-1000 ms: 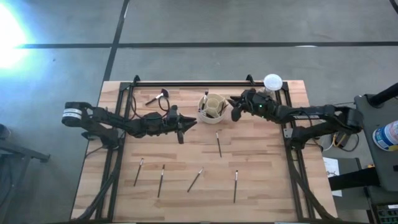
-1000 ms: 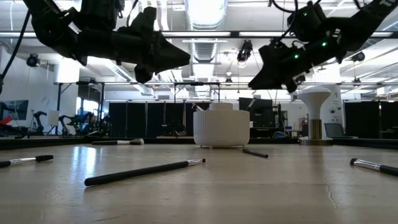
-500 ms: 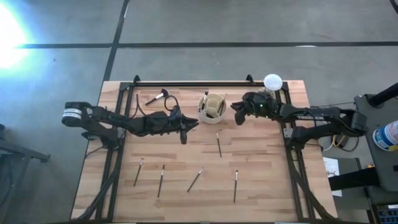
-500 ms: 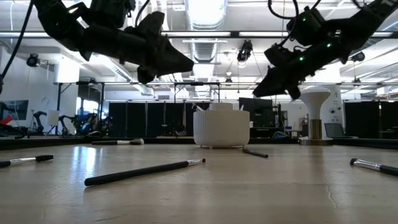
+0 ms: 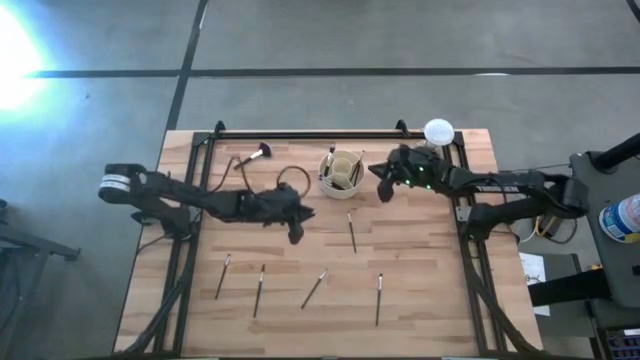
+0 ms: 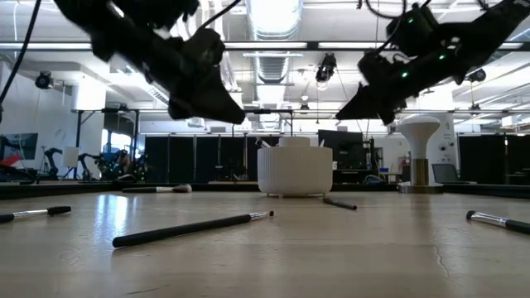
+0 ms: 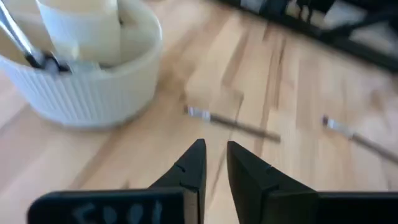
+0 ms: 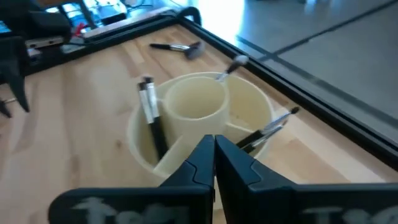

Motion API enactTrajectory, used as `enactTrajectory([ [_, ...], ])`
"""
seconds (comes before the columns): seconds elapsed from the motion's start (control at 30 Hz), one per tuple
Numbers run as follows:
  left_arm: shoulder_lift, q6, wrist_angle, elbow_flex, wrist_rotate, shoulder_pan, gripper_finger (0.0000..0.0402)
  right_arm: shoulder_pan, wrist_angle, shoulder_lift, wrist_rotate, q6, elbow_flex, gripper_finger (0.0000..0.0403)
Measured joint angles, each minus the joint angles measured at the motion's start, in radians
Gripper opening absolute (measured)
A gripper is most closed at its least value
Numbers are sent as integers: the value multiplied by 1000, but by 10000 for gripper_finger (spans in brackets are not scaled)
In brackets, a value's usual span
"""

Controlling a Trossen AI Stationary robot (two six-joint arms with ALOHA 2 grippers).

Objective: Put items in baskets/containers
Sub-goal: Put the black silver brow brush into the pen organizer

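The cream holder stands at the table's far middle with about five brushes in it, several of them dark-handled. Loose brushes lie on the wood: one just near of the holder, several along the near half, and a fluffy-headed one at the far left. My left gripper hangs over bare wood to the left of the brush that lies near the holder, tipped downward, with a narrow gap between its fingers. My right gripper hovers just right of the holder, shut and empty.
A white globe on a stand sits at the far right corner behind my right arm. A dark metal frame runs along the table's far edge and down both sides. In the low view a brush lies in the foreground.
My left gripper has swung from beside the holder toward the near edge, dropped lower and tipped its fingers downward. My right gripper has stayed by the holder's right side.
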Motion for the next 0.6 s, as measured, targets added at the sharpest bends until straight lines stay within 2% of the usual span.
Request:
enactTrajectory([
  [0.17, 0, -141, -329, 125, -129, -129, 20, 86, -16, -143, 40, 3, -76, 8],
  [0.37, 0, -503, -684, 228, -223, -285, 2, 171, -15, -311, 105, 14, -207, 8],
  [0.6, 11, -977, -824, 240, -253, -446, 2, 175, -15, -487, 107, 28, -273, 8],
])
